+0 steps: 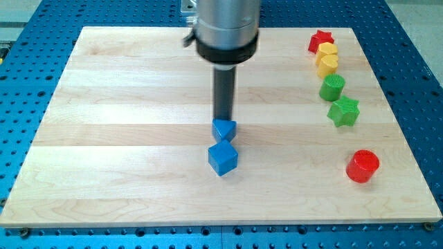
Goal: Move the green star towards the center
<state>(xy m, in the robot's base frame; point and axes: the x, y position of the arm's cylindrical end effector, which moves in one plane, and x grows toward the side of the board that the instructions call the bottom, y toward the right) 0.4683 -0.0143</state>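
The pale wooden surface [124, 173] is mostly bare; your green star [344, 111] sits untouched at the view's right; my tip [223, 120], no claw fitted, rests by the small blue block [224, 129]; you must reposition first.

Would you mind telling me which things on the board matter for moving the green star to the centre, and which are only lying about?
Belonging to the job:
- green star, near the view's right edge
- my tip, at the small blue block, far left of the star
- wooden board

Lying about:
- small blue block
- blue cube
- red star
- two yellow blocks
- green cylinder
- red cylinder
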